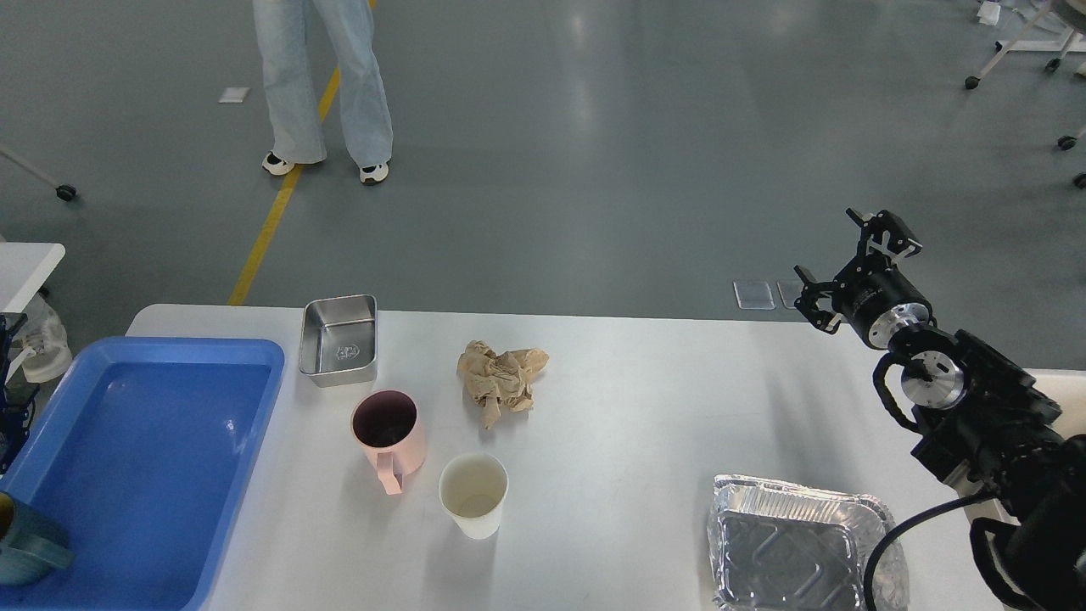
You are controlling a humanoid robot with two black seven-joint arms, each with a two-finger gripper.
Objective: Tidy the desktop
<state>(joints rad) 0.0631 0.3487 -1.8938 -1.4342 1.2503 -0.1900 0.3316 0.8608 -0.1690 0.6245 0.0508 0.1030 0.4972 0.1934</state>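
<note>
The white desktop (645, 399) carries a steel container (338, 339), a pink mug (389, 433), a white paper cup (473, 505), a crumpled brown paper (501, 378) and a foil tray (797, 552). A blue tray (144, 458) lies at its left end, with a teal mug (21, 543) in the near corner. My right gripper (848, 259) hovers open and empty above the table's far right edge, well away from every object. My left gripper is partly in view at the left edge, by the blue tray.
A person in jeans (327, 85) stands on the floor beyond the table. A small white side table (25, 259) sits at the far left, with dark cables (10, 407) below it. My right arm (976, 416) covers the table's right edge.
</note>
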